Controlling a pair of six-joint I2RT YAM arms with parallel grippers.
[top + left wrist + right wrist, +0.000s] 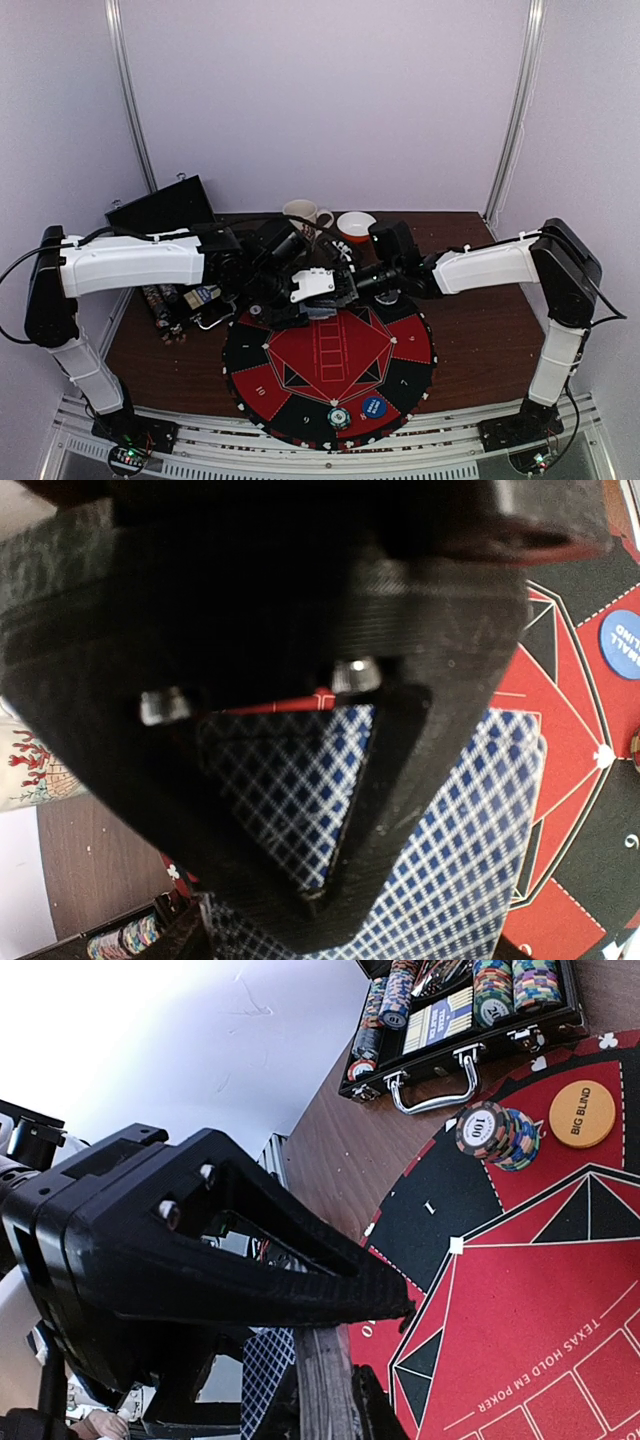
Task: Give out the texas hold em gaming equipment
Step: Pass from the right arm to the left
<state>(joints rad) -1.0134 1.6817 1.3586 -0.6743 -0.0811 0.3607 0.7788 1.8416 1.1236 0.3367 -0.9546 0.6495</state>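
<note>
We find the left gripper [320, 888] clasping the card deck [455, 830] and the right gripper [396, 1310] pinched narrow, its catch indiscernible; a skewed pull could spill cards onto the felt mat [520, 1300].

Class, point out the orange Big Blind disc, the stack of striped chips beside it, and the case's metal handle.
Orange Big Blind disc [582, 1113]: right wrist view, centre of its face.
Stack of striped chips [483, 1128]: right wrist view, top chip's face.
Metal handle [436, 1103]: right wrist view, middle of its bar.
</note>
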